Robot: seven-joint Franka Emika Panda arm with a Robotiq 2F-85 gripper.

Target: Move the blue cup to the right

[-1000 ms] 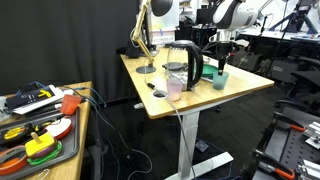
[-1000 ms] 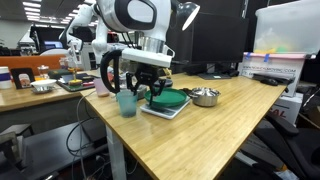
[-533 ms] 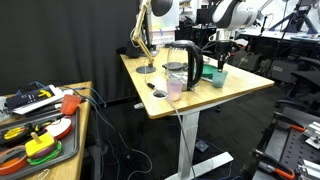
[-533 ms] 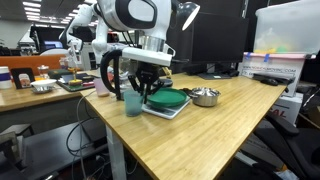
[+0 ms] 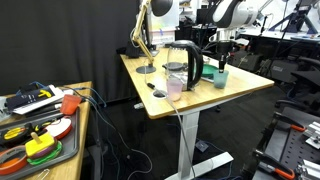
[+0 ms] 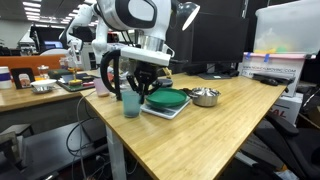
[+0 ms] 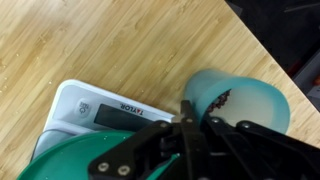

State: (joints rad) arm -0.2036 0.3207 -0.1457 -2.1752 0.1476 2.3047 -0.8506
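With the jaws seemingly clamped on its rim, the blue cup (image 7: 245, 95) could tilt or slip if it catches the scale (image 7: 85, 105) just beside it.

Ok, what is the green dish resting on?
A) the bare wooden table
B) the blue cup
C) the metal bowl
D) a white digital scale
D: in the wrist view the green dish sits on the white digital scale, whose display shows just past the dish's edge; the blue cup is off to the side, over the wood.
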